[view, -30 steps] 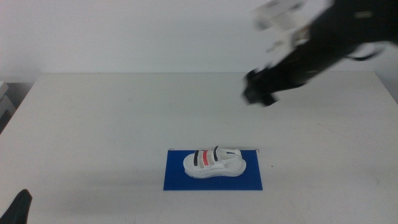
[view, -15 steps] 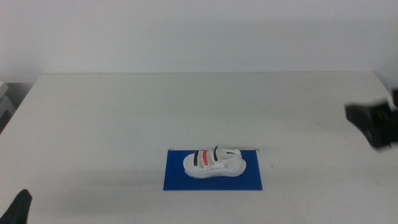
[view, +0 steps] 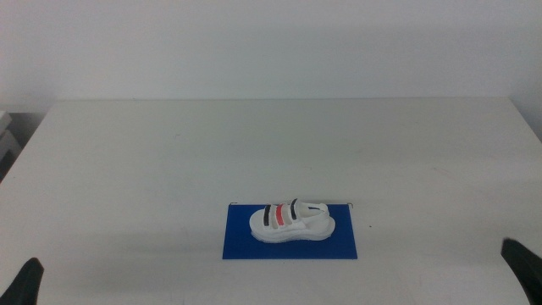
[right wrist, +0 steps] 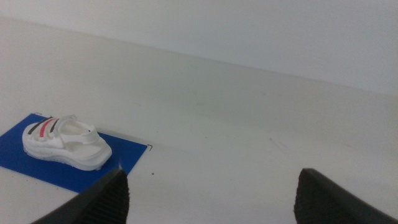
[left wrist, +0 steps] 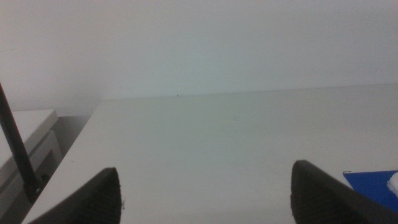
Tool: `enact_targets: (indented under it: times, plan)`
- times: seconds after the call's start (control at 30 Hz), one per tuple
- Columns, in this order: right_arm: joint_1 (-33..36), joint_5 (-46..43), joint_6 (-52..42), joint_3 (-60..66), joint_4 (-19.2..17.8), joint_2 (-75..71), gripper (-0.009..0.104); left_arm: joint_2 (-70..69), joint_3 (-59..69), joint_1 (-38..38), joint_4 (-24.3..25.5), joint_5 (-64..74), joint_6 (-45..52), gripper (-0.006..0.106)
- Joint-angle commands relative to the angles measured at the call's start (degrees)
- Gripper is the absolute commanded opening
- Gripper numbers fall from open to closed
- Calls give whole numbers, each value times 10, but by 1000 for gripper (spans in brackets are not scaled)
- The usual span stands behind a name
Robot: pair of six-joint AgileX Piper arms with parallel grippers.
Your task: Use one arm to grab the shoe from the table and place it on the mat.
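Middle view, white strapped shoe (view: 291, 222) on flat blue mat (view: 241, 244)

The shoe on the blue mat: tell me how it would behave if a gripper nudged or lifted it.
The shoe looks small and moulded, so probably light and fairly stiff. It lies flat on its sole on the mat, so it is unlikely to roll; a side push would more likely slide it. Its straps look thin, perhaps giving under the jaws. Both grippers, left and right, wait open and apart from it.

Overhead forward-down; both wrists low, level; all share mat (view: 290, 241).
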Motion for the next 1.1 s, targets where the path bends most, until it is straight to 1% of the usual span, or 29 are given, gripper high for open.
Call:
enact_targets:
  times: [0.0,0.33,0.5,0.63,0.7,0.9,1.07]
  plan:
    - [-3,-43,-3,6,-2,-37,92,-8,4,-2,-5,-46,-3,94]
    - [-3,-44,-3,95,0,-172,92,-8,4,-2,-5,-46,-3,94]
    - [-3,-44,-3,118,2,-217,92,-8,4,-2,-5,-46,-3,94]
    - [-3,-45,-3,134,2,-242,92,-8,4,-2,-5,-46,-3,94]
    - [-3,-30,-3,134,2,-253,92,-8,4,-2,-5,-46,-3,94]
    - [-3,-29,-3,134,2,-253,92,-8,4,-2,-5,-46,-3,94]
    - [-3,-29,-3,134,-24,-253,92,-8,4,-2,-5,-46,-3,94]
